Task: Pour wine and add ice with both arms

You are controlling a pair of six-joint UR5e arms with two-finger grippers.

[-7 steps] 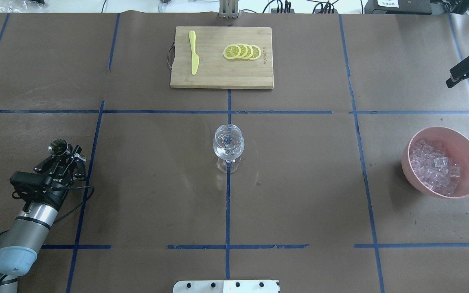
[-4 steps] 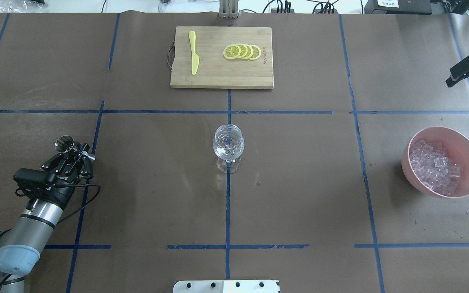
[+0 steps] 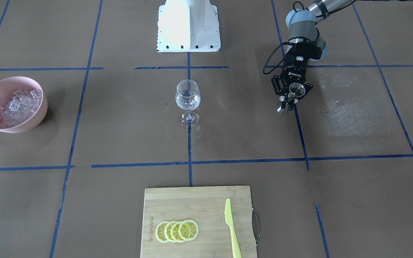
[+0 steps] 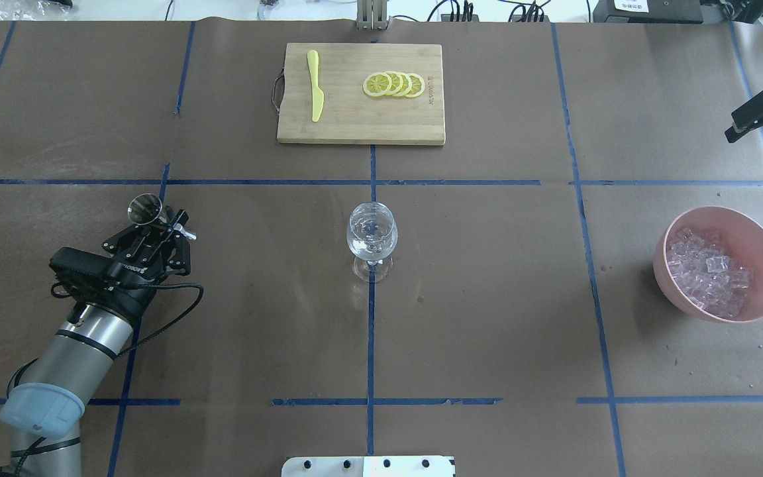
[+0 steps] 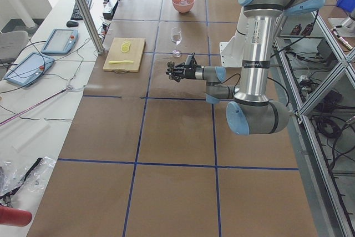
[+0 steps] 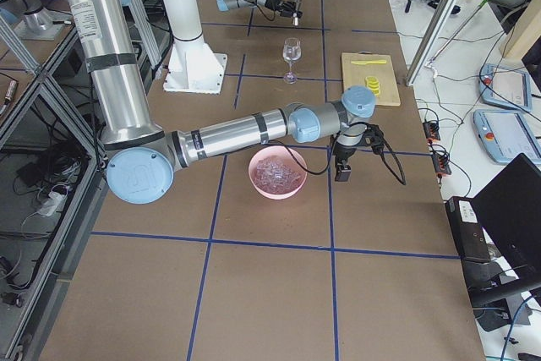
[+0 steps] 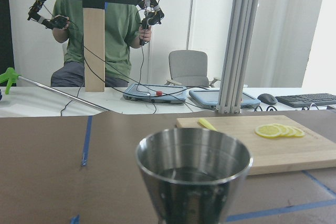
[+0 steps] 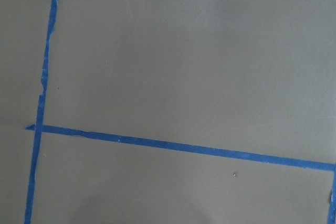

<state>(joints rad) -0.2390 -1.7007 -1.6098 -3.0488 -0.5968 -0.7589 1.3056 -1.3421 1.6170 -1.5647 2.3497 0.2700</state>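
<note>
— What is your left hand [image 4: 168,224] doing?

— It is gripping a steel jigger [image 4: 145,207], fingers closed on its narrow middle. I am holding it upright above the bench [image 4: 487,331], over on my left side. My wrist camera is showing a little liquid lying in the cup.

— And the wine glass [image 4: 372,238]?

— It is standing at the middle of the bench on a line of blue tape [image 4: 370,344], well apart from the jigger.

— Where is the ice [image 4: 706,271] sitting?

— It is lying heaped in a pink bowl [image 4: 726,215] far out on my right side, well apart from the glass.

— Your right hand [image 6: 342,177]?

— It is hanging over bare bench beyond the bowl, pointing down. Its wrist camera is showing only bench and tape, and the hand is wide open.
</note>
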